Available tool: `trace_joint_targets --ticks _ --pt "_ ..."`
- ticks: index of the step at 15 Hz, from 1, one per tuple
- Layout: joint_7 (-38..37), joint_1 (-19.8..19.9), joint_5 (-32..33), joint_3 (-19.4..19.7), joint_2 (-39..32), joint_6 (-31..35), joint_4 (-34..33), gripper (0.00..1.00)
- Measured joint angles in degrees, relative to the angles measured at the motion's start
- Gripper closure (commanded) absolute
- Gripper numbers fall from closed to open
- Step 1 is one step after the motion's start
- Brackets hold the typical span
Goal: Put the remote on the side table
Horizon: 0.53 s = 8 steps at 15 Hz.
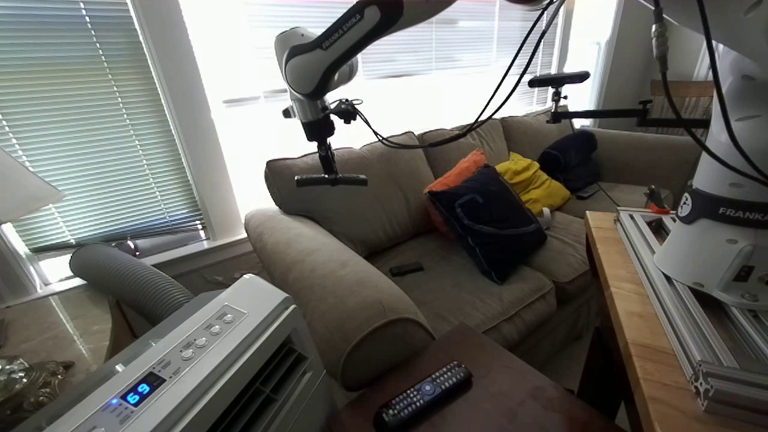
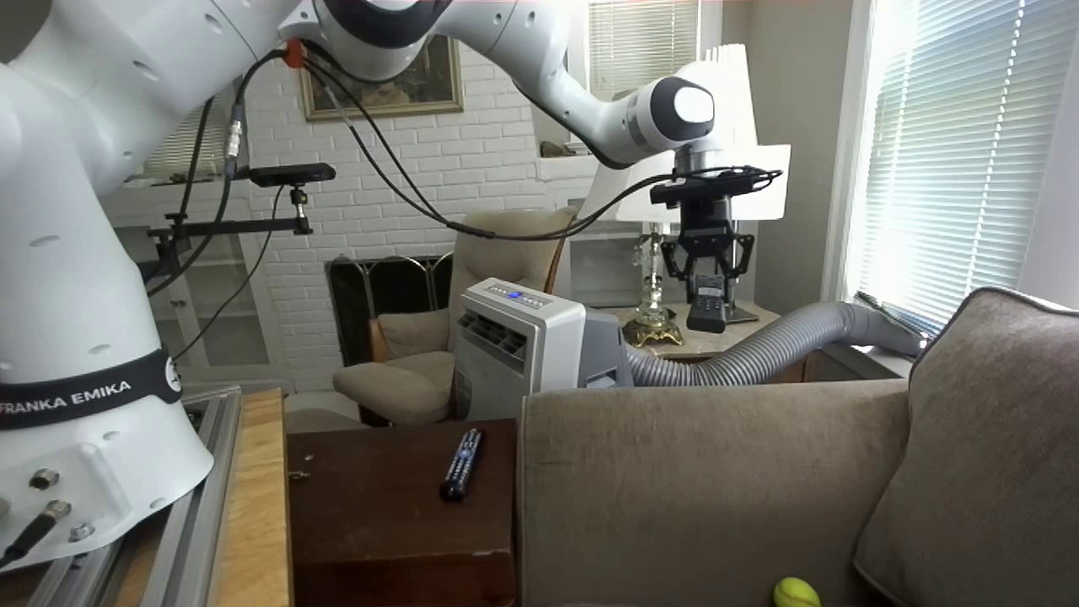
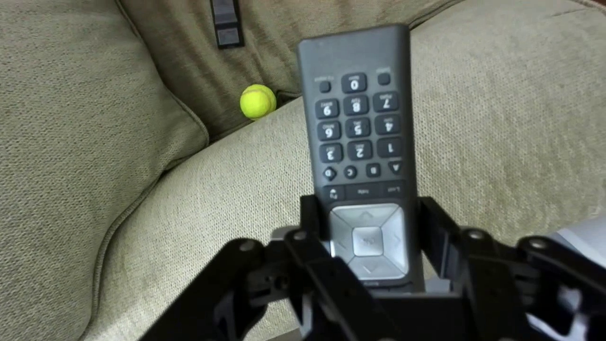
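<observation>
My gripper (image 3: 367, 220) is shut on the remote (image 3: 360, 113), a slim dark bar with number keys and a silver square pad. The fingers press its two long sides. The held remote looks roughly level in an exterior view (image 1: 351, 180) and also shows in an exterior view (image 2: 706, 314). My gripper (image 2: 709, 282) is high above the sofa arm, near the window. The side table (image 2: 371, 497) has a flat dark brown top beside the sofa arm, well away from the gripper; it also shows in an exterior view (image 1: 510, 402).
A longer black remote with pale buttons (image 2: 462, 464) lies on the side table. Another slim black object (image 1: 406, 269) lies on the sofa seat, near a tennis ball (image 3: 258, 102). The sofa arm (image 1: 324, 288) and a white air conditioner (image 1: 198, 366) stand beside the side table.
</observation>
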State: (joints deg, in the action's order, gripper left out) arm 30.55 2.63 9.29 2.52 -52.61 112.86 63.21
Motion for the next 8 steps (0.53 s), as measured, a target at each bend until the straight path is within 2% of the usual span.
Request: trace_joint_targets --ticks 7,8 --pt "0.0 0.1 0.2 -0.3 11.1 4.3 16.5 0.70" --pt "0.0 0.1 0.3 -0.4 12.8 4.9 19.0 0.45"
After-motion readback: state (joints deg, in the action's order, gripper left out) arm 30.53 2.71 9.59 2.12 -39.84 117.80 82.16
